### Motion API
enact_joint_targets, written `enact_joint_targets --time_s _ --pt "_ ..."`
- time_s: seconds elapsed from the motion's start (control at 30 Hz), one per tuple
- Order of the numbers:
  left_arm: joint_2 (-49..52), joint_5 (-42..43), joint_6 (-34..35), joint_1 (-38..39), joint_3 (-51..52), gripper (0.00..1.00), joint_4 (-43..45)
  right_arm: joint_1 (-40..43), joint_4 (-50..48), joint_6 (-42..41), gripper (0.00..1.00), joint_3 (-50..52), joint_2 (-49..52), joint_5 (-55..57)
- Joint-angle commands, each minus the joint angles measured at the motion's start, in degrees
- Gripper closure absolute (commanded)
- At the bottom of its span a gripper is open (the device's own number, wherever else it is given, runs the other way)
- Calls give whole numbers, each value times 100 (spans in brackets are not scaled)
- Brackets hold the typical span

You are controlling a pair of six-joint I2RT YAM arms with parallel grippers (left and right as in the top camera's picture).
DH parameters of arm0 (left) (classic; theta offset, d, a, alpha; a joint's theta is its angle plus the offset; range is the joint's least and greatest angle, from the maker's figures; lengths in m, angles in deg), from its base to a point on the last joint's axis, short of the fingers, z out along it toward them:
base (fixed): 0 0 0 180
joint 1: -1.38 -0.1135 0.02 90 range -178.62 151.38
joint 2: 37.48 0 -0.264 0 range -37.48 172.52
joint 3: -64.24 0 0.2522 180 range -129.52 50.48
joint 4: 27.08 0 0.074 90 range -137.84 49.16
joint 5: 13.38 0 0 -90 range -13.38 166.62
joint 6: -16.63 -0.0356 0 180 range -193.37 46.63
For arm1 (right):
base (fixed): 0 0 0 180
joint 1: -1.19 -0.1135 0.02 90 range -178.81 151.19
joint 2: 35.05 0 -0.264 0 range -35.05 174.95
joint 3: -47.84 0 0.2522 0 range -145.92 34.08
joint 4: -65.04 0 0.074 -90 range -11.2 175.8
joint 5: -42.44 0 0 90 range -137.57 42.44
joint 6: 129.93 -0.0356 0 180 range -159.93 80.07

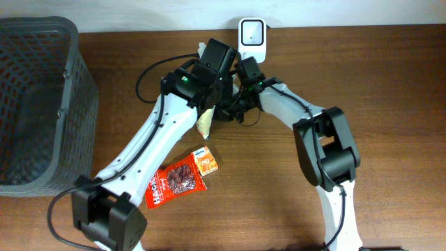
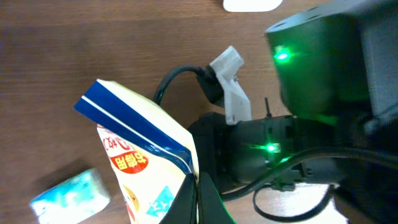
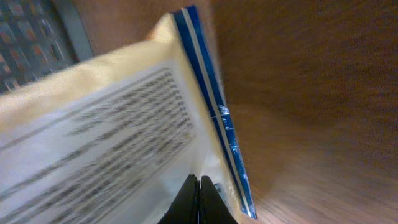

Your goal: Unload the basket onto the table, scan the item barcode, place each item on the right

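Note:
The item is a cream snack bag (image 1: 205, 124) with a blue sealed edge, held above the table between the two arms. In the left wrist view its printed front (image 2: 140, 168) shows, and my left gripper (image 2: 198, 200) is shut on its edge. In the right wrist view its back (image 3: 106, 130), covered in text, fills the lower left of the frame, with my right gripper (image 3: 200, 199) shut on the bag near the blue edge (image 3: 214, 112). From overhead the left gripper (image 1: 213, 110) and right gripper (image 1: 231, 110) meet just below the white scanner (image 1: 251, 35). No barcode is legible.
A dark mesh basket (image 1: 35, 104) stands at the left. A red snack pack (image 1: 178, 183) and a small orange packet (image 1: 205, 162) lie on the wooden table (image 1: 390, 84) below the arms. The right arm's body (image 2: 323, 93) with green lights is close beside the left gripper.

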Motion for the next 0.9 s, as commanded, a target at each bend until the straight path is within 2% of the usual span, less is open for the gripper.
enact_joint_targets --time_s 0.0,0.07,0.17,0.3,0.4,0.43,0.57,0.63,0.67,0.73,0.77,0.87 --pt "350 251 96 44 -131 100 409 184 175 223 96 46 74 81" --pt "470 251 96 44 -131 100 535 234 365 411 96 46 74 289" --pt "592 372 94 44 -131 85 647 463 721 616 96 2 63 765" --pt "787 798 96 46 -131 89 852 1054 1357 839 96 -66 -160 1292" --pt "846 813 94 59 -131 82 872 1554 2151 1318 96 -328 -400 1849" --pt "846 811 90 59 -133 73 887 1720 2457 1460 96 -459 -494 2076" --pt "702 852 46 57 -422 50 796 2433 3869 2214 96 -1274 -962 2800" --pt "533 844 -66 20 -636 26 673 2590 4369 2594 93 -1611 -1158 2791" --pt "409 828 -83 -33 -737 24 597 2599 4612 2778 86 -1762 -1255 2763" --pt "184 826 -83 -177 -802 1 503 2500 4868 3045 58 -1893 -1399 2730" --pt "76 804 -81 -260 -802 1 446 2376 4916 3150 40 -1904 -1467 2730" --pt "-208 636 -81 -634 -802 1 98 1921 4811 3233 15 -1904 -1502 2732"
